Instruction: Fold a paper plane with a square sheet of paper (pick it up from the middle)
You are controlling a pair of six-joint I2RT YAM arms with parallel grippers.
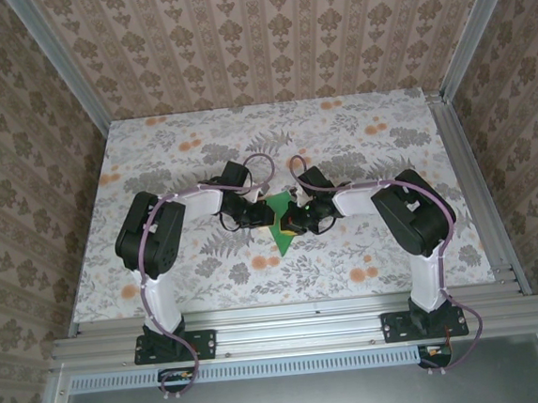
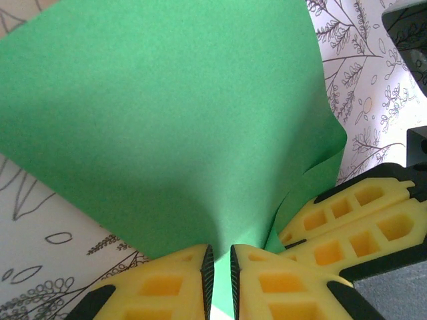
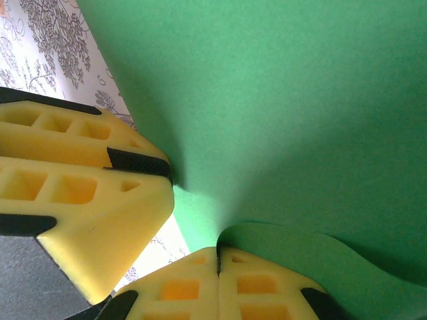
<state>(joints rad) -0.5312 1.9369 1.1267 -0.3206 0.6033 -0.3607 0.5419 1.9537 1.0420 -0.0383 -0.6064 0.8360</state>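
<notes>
The left gripper point(image 2: 218, 272) is slightly open over the square sheet of paper point(image 2: 167, 113). Its jaws are almost together, with a thin green strip showing in the slit between them. The sheet fans out ahead of the fingertips, bowed and raised off the floral tabletop point(image 2: 373, 87). The right gripper point(image 3: 218, 259) is fully closed and nips the same sheet close beside the left gripper, where the paper curls into a small wave just beyond its tips. From above, the green sheet sits between the two grippers, which nearly touch.
</notes>
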